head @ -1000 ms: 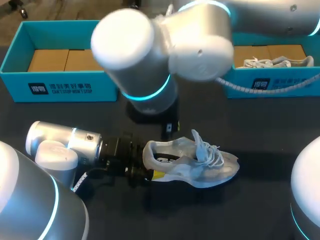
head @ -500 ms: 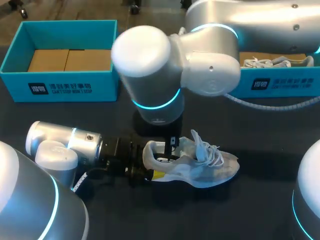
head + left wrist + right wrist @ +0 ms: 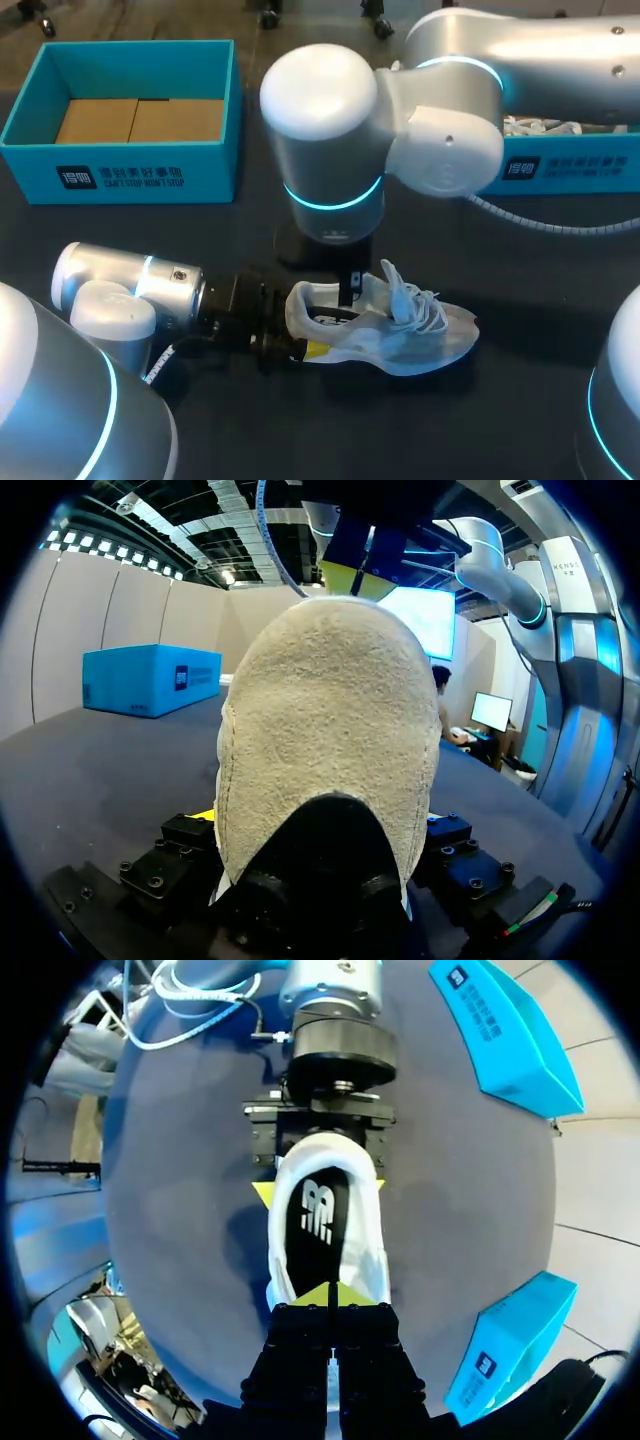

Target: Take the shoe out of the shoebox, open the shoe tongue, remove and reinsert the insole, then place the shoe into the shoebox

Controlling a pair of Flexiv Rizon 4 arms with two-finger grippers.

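A white lace-up shoe stands on its sole on the dark table, toe to the right. My left gripper comes in level from the left, and its fingers press the heel from both sides; the heel fills the left wrist view. My right gripper hangs down over the shoe's opening. In the right wrist view its yellow tips are shut together at the front edge of the opening, and nothing shows between them. The black insole lies inside the shoe.
A teal shoebox with cardboard inside stands at the back left. A second teal box at the back right holds another white shoe. My right arm's large elbow hangs above the middle of the table.
My right arm has swung to the right and its gripper has come down over the shoe's opening. The left arm and the shoe have stayed where they were.
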